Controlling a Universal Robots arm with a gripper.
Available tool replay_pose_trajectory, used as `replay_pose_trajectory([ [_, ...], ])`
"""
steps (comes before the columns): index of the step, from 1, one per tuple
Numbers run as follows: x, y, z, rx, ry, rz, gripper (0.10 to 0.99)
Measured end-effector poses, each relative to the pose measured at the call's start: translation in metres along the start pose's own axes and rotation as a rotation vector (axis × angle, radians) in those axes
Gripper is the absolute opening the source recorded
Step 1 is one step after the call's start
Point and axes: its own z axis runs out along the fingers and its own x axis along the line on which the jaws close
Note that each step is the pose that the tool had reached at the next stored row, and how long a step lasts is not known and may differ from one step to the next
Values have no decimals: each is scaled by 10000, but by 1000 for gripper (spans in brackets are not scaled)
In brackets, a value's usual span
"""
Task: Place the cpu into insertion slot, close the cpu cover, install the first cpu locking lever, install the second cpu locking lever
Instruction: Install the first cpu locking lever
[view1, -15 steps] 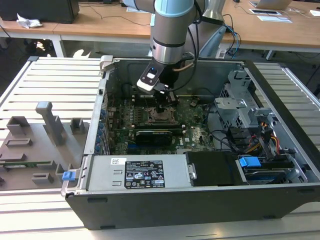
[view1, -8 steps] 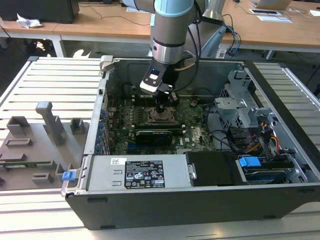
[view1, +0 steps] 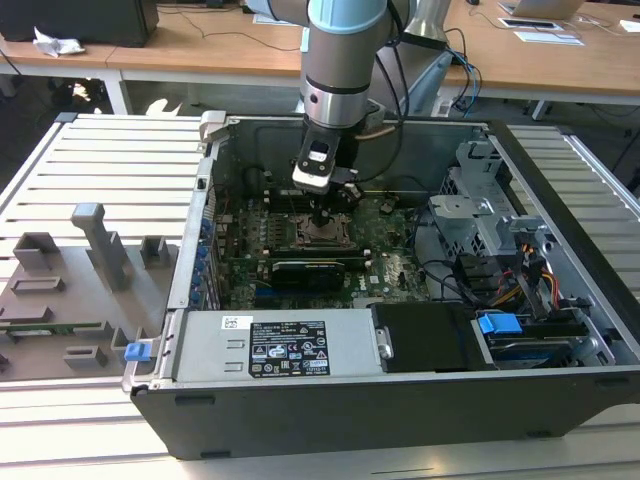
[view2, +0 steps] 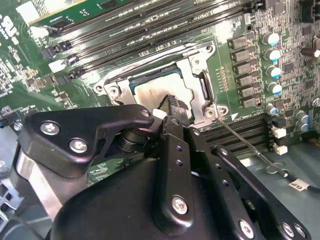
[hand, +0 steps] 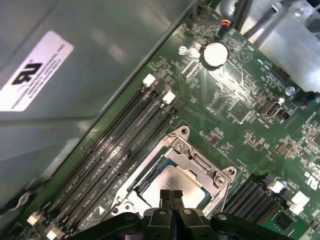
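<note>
Slatted grey metal tabletop carries an open dark computer case; wooden desks stand behind. The arm reaches down into the case, over the green circuit board.

Landmark: the square black-framed insertion slot.
- Small flat square cpu, silver-grey top, sits inside the slot and looks level.
- Thin metal cpu cover, a frame with a square window, lies down over the slot; the chip shows through the window.
- Long black memory slots run along two sides of the slot.
- Thin metal locking lever angles away from one corner of the slot and looks unlatched.

Black hand is directly above the slot, fingers pressed together and pinching nothing. The tips are at or just over the chip's top; contact unclear.

Judgement: this is the cover-closing step, and the levers are not yet home. To do it well, bear on the frame rather than the chip. Push straight down with light force, so the cover stays flat against the slot.
</note>
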Motion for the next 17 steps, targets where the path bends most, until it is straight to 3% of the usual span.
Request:
replay_pose_trajectory([
  [7, 0, 0, 0, -16, -47, -1272, 106],
  [17, 0, 0, 0, -34, -95, -2592, 106],
])
